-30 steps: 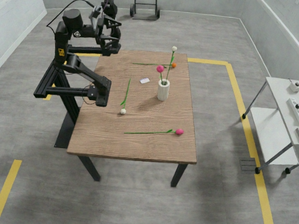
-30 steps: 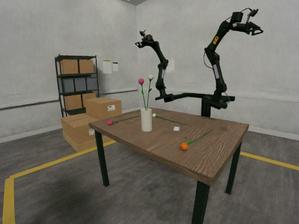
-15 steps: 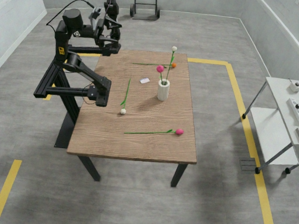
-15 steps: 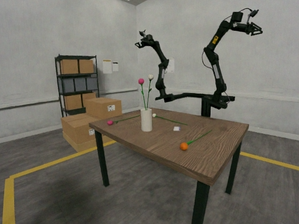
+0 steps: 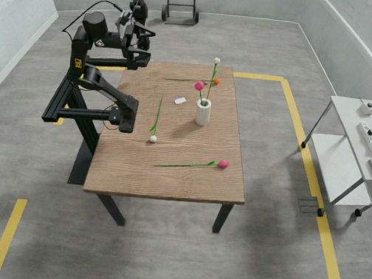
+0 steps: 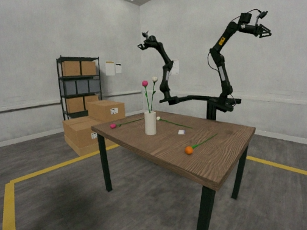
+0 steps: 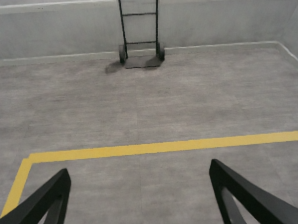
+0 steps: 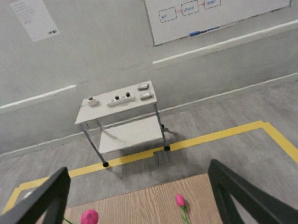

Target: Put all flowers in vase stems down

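Vase [image 5: 203, 114] [image 6: 150, 124]: pink flower [image 5: 199, 85] [image 6: 145, 83] [image 8: 89, 217], white flower [image 5: 217, 60] [image 6: 155, 79], stems down
Tabletop [image 5: 184, 184] [image 6: 167, 143] [image 8: 135, 204]: orange flower [image 5: 216, 81] [image 6: 189, 150], second white flower [image 5: 153, 139] [image 6: 158, 118], pink tulip [image 5: 223, 164] [image 6: 113, 126] [image 8: 180, 200]
Left gripper [image 6: 270, 33] [image 7: 141, 169]: jaws wide
Right gripper [image 5: 151, 44] [image 6: 139, 46] [image 8: 141, 169]: jaws wide

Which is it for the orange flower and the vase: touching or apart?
Apart: the exterior view shows bare tabletop between the orange flower and the vase.
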Robot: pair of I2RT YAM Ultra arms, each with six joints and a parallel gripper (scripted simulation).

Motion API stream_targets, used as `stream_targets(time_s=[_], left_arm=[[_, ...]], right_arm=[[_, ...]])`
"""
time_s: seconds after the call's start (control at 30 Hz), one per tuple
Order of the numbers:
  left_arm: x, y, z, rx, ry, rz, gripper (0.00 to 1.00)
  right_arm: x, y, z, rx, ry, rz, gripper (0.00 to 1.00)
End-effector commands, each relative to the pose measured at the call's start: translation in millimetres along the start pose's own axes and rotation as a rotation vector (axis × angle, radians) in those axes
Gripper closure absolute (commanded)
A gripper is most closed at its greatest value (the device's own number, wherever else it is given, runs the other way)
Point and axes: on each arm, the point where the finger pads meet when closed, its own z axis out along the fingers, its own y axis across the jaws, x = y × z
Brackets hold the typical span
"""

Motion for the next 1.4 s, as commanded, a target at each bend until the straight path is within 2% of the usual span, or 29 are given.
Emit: stream_targets(time_s=[0.0, 0.1, 0.33, 0.53, 0.67, 0.9, 1.1, 1.23, 1.37], left_arm=[[-3.8, 1.8, 15.9, -0.009, -0.012, -0.005, 0.00], [-6.1, 1.8, 12.2, -0.009, -0.037, -0.004, 0.00], [9.8, 2.5, 64.0, -0.009, -0.008, -0.005, 0.00], [25.4, 1.6, 97.3, -0.004, -0.025, -0.004, 0.00], [25.8, 1.2, 96.7, -0.003, -0.059, -0.004, 0.00], [75.8, 2.5, 162.0, -0.006, -0.011, -0.004, 0.00], [105.3, 2.7, 182.5, -0.006, -0.031, -0.004, 0.00], [114.2, 2.7, 187.1, -0.006, -0.039, -0.004, 0.00], [141.0, 2.8, 204.4, -0.006, -0.019, -0.004, 0.00]], right_arm=[[-1.2, -2.4, 12.3, 0.014, -0.007, 0.002, 0.00], [1.5, -2.4, 23.1, 0.013, -0.001, 0.002, 0.00], [15.9, -2.9, 67.4, 0.013, 0.013, 0.002, 0.00], [34.9, -3.3, 105.2, 0.013, 0.006, 0.002, 0.00], [36.8, -2.8, 107.1, 0.010, -0.022, 0.002, 0.00], [85.0, -2.9, 165.5, 0.008, 0.014, 0.002, 0.00], [117.3, -3.2, 187.7, 0.008, 0.000, 0.002, 0.00], [121.0, -3.2, 186.4, 0.008, -0.024, 0.002, 0.00], [148.0, -3.4, 203.3, 0.008, -0.004, 0.002, 0.00]])
